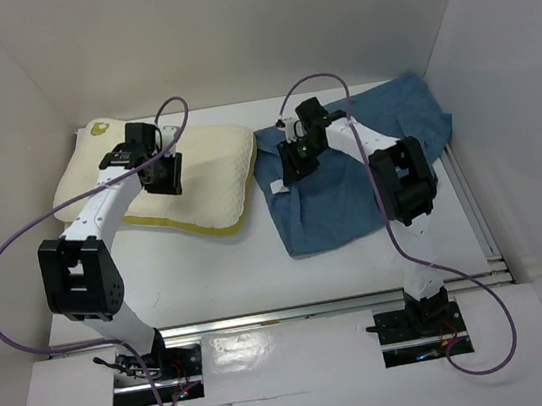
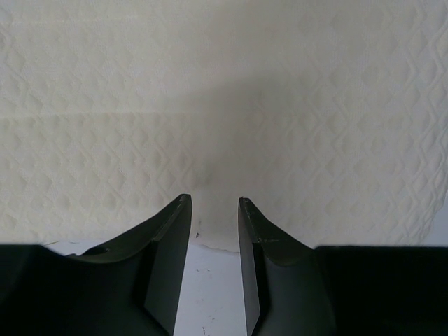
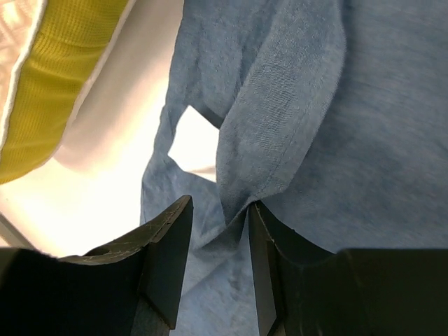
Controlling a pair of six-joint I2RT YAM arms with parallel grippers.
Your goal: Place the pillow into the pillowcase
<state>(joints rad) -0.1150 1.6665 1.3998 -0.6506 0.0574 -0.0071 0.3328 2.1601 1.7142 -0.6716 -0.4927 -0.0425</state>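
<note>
We judge the pillow light, squashy and bulky, best pinched at its yellow edge band. The pillowcase looks limp and is best lifted by a hem. The cream, quilted pillow lies toward ten o'clock on the table, with the wrinkled blue pillowcase toward two o'clock, just beside it. Our left gripper hovers over the pillow, parted and empty. Our right gripper stands parted too, a blue fold hanging loose between its tips.

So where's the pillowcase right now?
Top view: the pillowcase lies on the table's right half, just right of the pillow, under the right fingers.
</note>
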